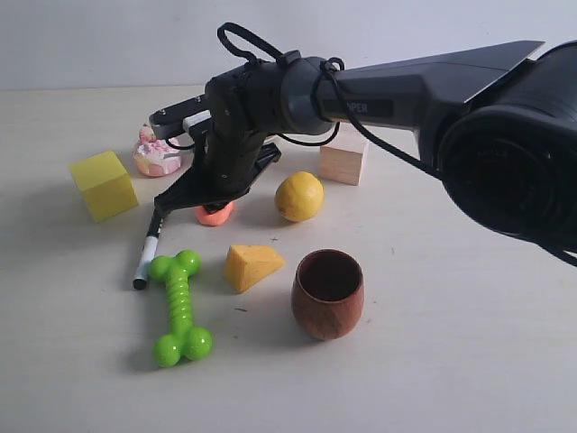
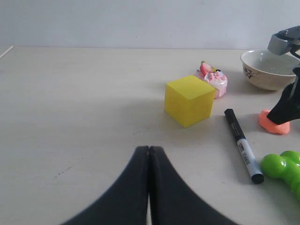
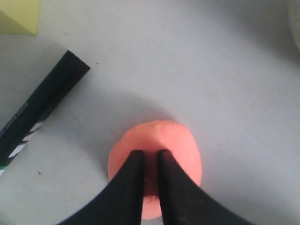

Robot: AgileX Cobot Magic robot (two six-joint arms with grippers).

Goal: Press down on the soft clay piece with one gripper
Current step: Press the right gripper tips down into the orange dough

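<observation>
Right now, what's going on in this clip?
The right gripper is down on the clay, its nearly closed fingertips pressing into the top of the lump. The clay sits on the table between the marker and the lemon. The left gripper is shut and idle, away from the clay.

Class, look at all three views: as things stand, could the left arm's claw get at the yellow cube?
Probably yes. The left claw is shut and points across bare table toward the yellow cube, with nothing between them. The marker lies beside the cube, and the right claw is busy on the clay piece.
</observation>
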